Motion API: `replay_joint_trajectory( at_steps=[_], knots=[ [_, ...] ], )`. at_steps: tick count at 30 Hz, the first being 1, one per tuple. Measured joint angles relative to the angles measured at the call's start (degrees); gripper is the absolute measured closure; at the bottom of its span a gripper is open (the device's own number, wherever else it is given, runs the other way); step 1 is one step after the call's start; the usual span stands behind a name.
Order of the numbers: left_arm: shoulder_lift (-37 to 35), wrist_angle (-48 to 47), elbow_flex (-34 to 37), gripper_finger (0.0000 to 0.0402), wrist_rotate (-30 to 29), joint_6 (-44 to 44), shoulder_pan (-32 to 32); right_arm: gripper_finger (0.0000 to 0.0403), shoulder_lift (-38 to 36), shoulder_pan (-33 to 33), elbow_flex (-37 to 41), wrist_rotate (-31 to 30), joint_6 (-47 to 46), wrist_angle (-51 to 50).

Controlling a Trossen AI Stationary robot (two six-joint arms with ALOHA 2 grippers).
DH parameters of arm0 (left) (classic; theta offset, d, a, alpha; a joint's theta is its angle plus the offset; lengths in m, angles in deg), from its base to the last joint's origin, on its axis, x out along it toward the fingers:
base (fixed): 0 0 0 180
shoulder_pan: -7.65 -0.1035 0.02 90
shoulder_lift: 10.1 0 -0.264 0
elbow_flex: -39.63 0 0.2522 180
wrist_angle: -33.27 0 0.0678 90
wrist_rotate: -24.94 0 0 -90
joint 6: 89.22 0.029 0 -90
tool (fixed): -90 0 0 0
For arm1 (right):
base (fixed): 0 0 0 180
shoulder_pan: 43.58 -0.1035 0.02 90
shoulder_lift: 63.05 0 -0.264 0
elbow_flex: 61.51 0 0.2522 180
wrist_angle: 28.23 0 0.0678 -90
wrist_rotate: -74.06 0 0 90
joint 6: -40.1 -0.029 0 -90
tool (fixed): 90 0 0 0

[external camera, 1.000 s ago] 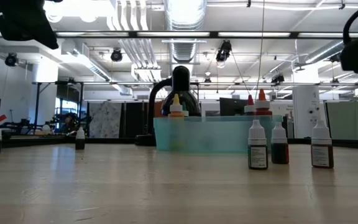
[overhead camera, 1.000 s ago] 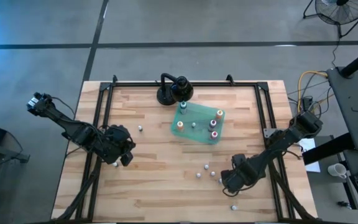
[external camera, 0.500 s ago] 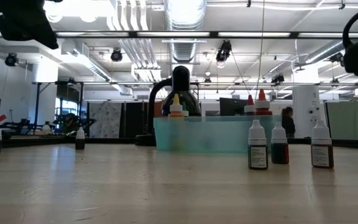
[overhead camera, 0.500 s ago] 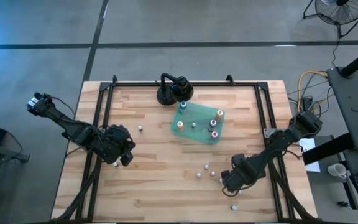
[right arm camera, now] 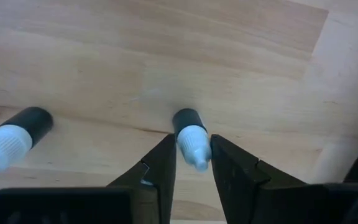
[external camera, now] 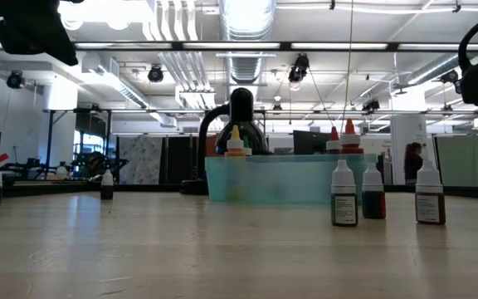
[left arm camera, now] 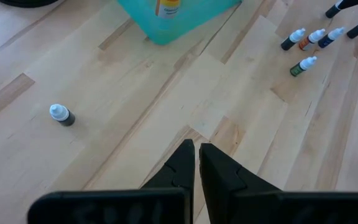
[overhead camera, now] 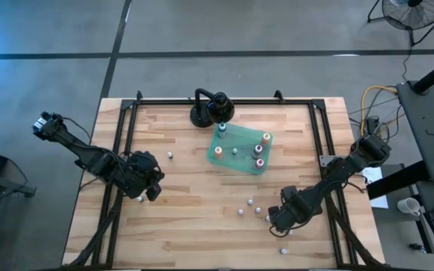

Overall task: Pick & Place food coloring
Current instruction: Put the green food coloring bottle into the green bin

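Several food coloring bottles stand in the shallow green tray (overhead camera: pixel 243 143) at the table's far middle. Others stand loose on the wood near the right front (overhead camera: pixel 250 202). My right gripper (overhead camera: pixel 279 223) points down there, closing on one dark-bodied, white-capped bottle (right arm camera: pixel 188 121); another bottle (right arm camera: pixel 14 134) stands beside it. My left gripper (left arm camera: pixel 196 155) hangs shut and holding nothing above the table's left side, with a lone bottle (left arm camera: pixel 61 115) some way off on the wood. My right gripper has the bottle's white cap (right arm camera: pixel 194 146) between its two fingers, coming from above and pointing down. The bottle stands about upright under the fingers; whether its base is on the wood I cannot tell.
A black round-based stand (overhead camera: pixel 211 109) sits just beyond the tray at the far edge. Three loose bottles (external camera: pixel 373 193) stand in front of the tray (external camera: pixel 289 178) in the low view. A black frame rail (overhead camera: pixel 126 128) runs along the table's sides.
Neither arm has visibly moved. A person far behind the table has walked toward the right in the low view.
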Motion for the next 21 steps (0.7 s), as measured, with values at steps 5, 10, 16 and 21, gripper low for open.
replay_joint_trajectory(
  at_steps=[5, 10, 16, 21],
  knots=[
    [0.00, 0.02, 0.00, 0.0401, 0.00, 0.00, 0.01, 0.0333, 0.00, 0.00, -0.02, 0.14, -0.04, 0.19],
    [0.00, 0.01, 0.00, 0.0401, 0.00, 0.01, 0.01, 0.0343, -0.02, -0.01, -0.02, 1.07, -0.04, 0.25],
    [0.00, 0.00, 0.00, 0.0401, 0.00, 0.02, 0.01, 0.0345, -0.02, 0.18, -0.78, 0.96, 2.85, 0.25],
    [0.00, 0.02, 0.00, 0.0401, 0.00, 0.02, 0.01, 0.0346, -0.02, 0.84, -3.22, 0.83, 6.94, -1.31]
  ],
)
